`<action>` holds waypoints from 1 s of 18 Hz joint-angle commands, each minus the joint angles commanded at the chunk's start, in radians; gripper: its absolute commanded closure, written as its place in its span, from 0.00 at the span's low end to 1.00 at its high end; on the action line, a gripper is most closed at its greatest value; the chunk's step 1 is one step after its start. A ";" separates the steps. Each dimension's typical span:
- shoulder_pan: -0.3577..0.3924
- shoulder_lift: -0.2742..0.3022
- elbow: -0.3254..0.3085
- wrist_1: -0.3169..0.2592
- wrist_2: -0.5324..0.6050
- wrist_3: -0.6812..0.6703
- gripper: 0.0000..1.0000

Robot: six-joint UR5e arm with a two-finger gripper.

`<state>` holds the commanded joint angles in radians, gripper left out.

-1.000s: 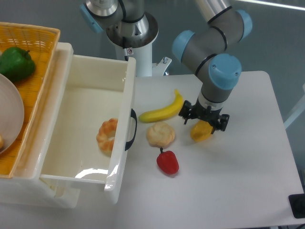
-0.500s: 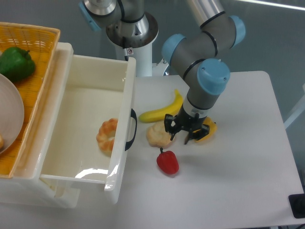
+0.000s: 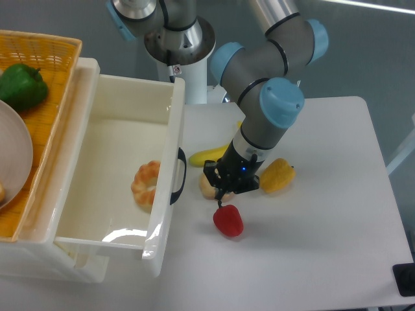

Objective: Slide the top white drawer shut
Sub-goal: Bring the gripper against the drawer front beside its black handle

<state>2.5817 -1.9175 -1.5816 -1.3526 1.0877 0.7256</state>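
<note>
Meanwhile, the top white drawer [image 3: 123, 175] stands pulled far out of its white cabinet [image 3: 39, 243] at the left of the surface [image 3: 324, 246], its front panel with the black curved handle [image 3: 179, 176] facing the robot arm [image 3: 259, 123]. A glazed pastry [image 3: 146, 183] lies inside the drawer against that front panel. The gripper [image 3: 224, 192] hangs low over a pale round bun [image 3: 207, 186], just beside the handle but apart from it; whether its fingers are open or closed cannot be told from this angle. A red pepper [image 3: 228, 220] sits just below the gripper, a yellow pepper [image 3: 277, 175] to its right, and a banana [image 3: 209, 154] lies partly hidden behind the arm. On top of the cabinet, a wicker basket [image 3: 55, 78] holds a green pepper [image 3: 22, 86].
</note>
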 joint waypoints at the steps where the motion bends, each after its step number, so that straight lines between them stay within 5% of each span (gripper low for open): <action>1: 0.000 0.000 0.009 -0.031 -0.008 0.000 1.00; 9: -0.011 0.023 0.012 -0.131 -0.045 -0.002 1.00; 18: -0.020 0.041 0.012 -0.140 -0.100 -0.003 1.00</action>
<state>2.5617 -1.8761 -1.5693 -1.4926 0.9879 0.7225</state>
